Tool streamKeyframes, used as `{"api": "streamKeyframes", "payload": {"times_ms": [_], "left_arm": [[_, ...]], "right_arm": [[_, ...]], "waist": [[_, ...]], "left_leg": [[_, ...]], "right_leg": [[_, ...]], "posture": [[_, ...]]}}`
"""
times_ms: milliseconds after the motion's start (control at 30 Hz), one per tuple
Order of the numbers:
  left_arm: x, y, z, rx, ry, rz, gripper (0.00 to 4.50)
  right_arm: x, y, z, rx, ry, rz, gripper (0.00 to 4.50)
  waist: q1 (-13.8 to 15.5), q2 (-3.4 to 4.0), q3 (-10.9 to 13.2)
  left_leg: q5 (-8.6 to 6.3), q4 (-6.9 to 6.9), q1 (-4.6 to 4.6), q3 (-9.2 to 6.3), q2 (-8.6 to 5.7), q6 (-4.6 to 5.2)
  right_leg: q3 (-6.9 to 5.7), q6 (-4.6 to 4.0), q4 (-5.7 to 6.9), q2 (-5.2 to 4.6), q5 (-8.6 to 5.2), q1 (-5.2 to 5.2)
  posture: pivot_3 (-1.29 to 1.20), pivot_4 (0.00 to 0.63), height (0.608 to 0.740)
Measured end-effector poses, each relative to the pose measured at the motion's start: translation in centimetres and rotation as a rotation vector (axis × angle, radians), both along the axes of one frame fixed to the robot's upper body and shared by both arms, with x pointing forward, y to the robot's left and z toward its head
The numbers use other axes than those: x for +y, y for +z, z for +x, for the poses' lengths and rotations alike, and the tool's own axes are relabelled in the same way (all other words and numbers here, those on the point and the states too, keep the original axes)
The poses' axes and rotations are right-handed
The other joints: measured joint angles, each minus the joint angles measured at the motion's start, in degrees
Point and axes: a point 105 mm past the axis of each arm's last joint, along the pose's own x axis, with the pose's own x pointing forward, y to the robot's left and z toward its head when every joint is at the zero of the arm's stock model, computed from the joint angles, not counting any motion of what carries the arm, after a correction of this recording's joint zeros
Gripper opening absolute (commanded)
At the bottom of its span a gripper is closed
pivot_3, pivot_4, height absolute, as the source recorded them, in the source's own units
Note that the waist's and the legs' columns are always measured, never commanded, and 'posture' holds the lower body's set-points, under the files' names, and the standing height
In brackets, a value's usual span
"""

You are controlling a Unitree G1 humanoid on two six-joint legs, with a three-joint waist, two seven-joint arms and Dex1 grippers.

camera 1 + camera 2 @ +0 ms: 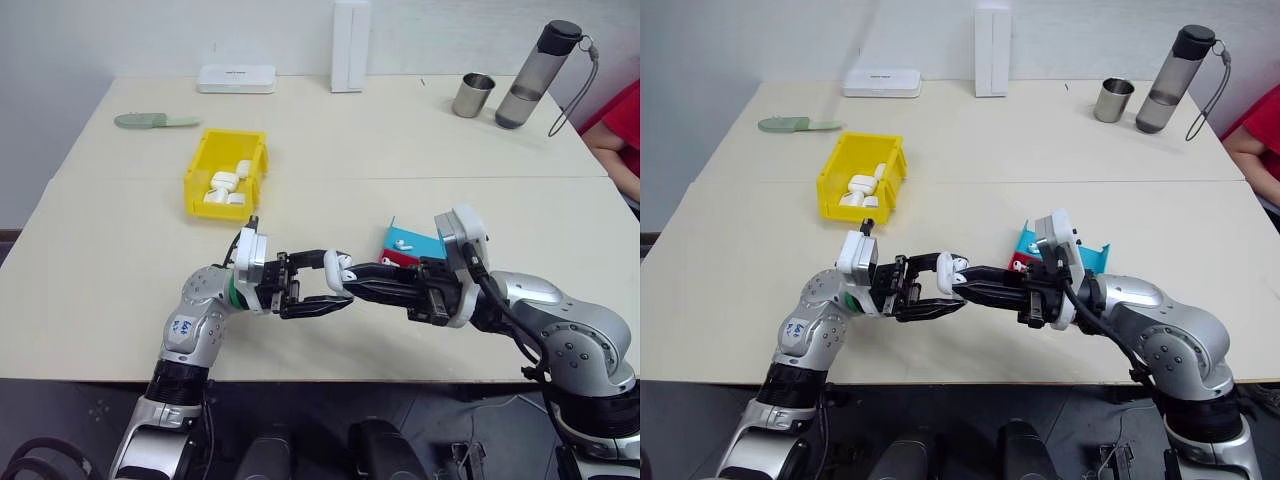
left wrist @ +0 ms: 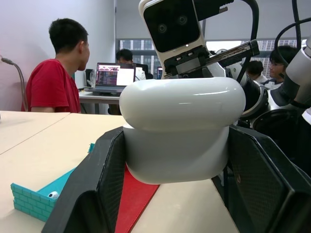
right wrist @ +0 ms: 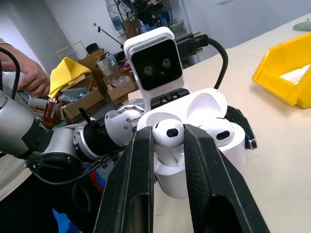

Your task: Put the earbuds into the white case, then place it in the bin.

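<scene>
The right gripper (image 3: 167, 145) pinches an earbud (image 3: 168, 132) over the open white case (image 3: 194, 145), which the left gripper (image 1: 318, 285) clamps mid-air above the near table edge. A second earbud (image 3: 217, 131) seems already seated. A tilted stem could jam or drop. The yellow bin (image 1: 226, 173) sits far left.

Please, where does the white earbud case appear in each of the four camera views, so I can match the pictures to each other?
Left eye view: white case at lower centre, where the two tools meet.
Right eye view: white case at lower centre, slightly further left.
Left wrist view: white case in the middle, large, between the left tool's fingers.
Right wrist view: white case at centre, lid open.
Shared landmark: the yellow bin, also in the right wrist view.
</scene>
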Motion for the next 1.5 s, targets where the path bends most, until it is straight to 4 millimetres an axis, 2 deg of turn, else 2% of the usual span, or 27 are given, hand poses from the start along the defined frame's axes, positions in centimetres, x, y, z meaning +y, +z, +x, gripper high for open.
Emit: {"api": "streamKeyframes", "payload": {"times_ms": [167, 300, 433, 533, 633, 700, 833, 1033, 1300, 1433, 1500], "left_arm": [[0.2, 0.2, 0.2, -0.004, 0.016, -0.017, 2.81], [-0.2, 1.0, -0.2, -0.037, -0.006, -0.05, 2.81], [0.0, 1.1, -0.2, -0.05, 0.0, -0.05, 2.81], [0.1, 1.1, 0.2, -0.083, 0.03, -0.03, 2.81], [-0.2, 1.0, 1.0, -0.142, 0.079, 0.069, 2.81], [-0.6, 1.0, 1.7, -0.162, 0.111, 0.12, 2.81], [-1.7, 0.0, 2.4, -0.206, 0.136, 0.28, 2.81], [-2.5, -1.4, 2.5, -0.241, 0.114, 0.462, 2.81], [-2.8, -1.1, 2.3, -0.244, 0.107, 0.487, 2.81], [-2.7, -1.3, 2.3, -0.239, 0.11, 0.494, 2.81], [-2.7, -1.2, 2.1, -0.247, 0.106, 0.493, 2.81]], "right_arm": [[-0.4, 0.6, -0.2, 0.01, -0.001, 0.004, 3.01], [-2.3, -0.1, -1.0, 0.097, 0.012, -0.073, 4.43], [-4.0, -0.3, -2.0, 0.149, 0.029, -0.114, 4.47], [-5.5, 0.4, -1.6, 0.097, -0.043, -0.103, 4.47], [-6.3, 1.7, -0.9, -0.03, -0.114, -0.097, 3.86], [-6.3, 1.8, -0.7, -0.091, -0.132, -0.116, 3.22], [-4.3, 2.6, -0.8, -0.217, -0.088, -0.14, 1.91], [-0.9, 1.9, -0.2, -0.303, -0.033, -0.204, 0.02], [1.0, -0.5, 0.8, -0.329, -0.029, -0.359, 0.02], [0.9, -1.0, 1.4, -0.316, -0.061, -0.406, 0.02], [-0.1, -1.5, 1.9, -0.285, -0.088, -0.431, 0.02]], "waist": [[0.02, 0.0, 0.0], [1.14, -0.04, 0.03], [1.57, -0.06, 0.04], [1.79, -0.09, 0.05], [1.83, -0.1, 0.06], [1.97, -0.1, 0.06], [1.9, -0.12, 0.07], [1.94, -0.15, 0.09], [2.07, -0.15, 0.09], [2.05, -0.15, 0.09], [2.17, -0.15, 0.09]], "left_leg": [[0.0, 0.0, 0.0, 0.0, 0.0, 0.0], [-0.02, -0.01, 0.0, 0.0, 0.01, 0.04], [-0.02, 0.01, 0.0, 0.01, 0.01, 0.05], [-0.02, 0.02, 0.01, 0.02, 0.01, 0.06], [-0.02, 0.02, 0.03, 0.03, 0.02, 0.07], [-0.02, 0.02, 0.03, 0.03, 0.01, 0.07], [-0.02, -0.02, 0.02, 0.03, 0.02, 0.07], [-0.02, -0.01, 0.01, 0.02, 0.01, 0.06], [-0.02, -0.05, -0.03, 0.01, 0.01, 0.06], [-0.02, -0.05, -0.03, 0.01, 0.01, 0.06], [-0.02, -0.06, -0.03, 0.01, 0.01, 0.06]], "right_leg": [[0.0, 0.0, -0.01, 0.0, 0.0, 0.01], [-0.01, 0.0, -0.15, 0.0, 0.0, 0.07], [-0.02, 0.0, -0.23, 0.01, 0.0, 0.15], [-0.02, 0.0, -0.28, 0.04, 0.0, 0.2], [-0.03, 0.0, -0.29, 0.06, 0.0, 0.23], [-0.02, 0.0, -0.28, 0.06, 0.0, 0.23], [-0.01, 0.0, -0.26, 0.08, 0.0, 0.16], [0.02, 0.0, -0.22, 0.06, 0.0, 0.08], [0.02, 0.0, -0.21, 0.04, 0.0, 0.0], [0.02, 0.0, -0.2, 0.04, 0.0, -0.01], [0.02, 0.0, -0.2, 0.03, 0.0, 0.0]], "posture": [[0.0, 0.15, 0.74], [0.0, 0.15, 0.74], [0.0, 0.15, 0.74], [0.0, 0.15, 0.74], [0.0, 0.15, 0.74], [0.0, 0.15, 0.74], [0.0, 0.15, 0.74], [0.0, 0.15, 0.74], [0.0, 0.15, 0.74], [0.0, 0.15, 0.74], [0.0, 0.15, 0.74]]}}
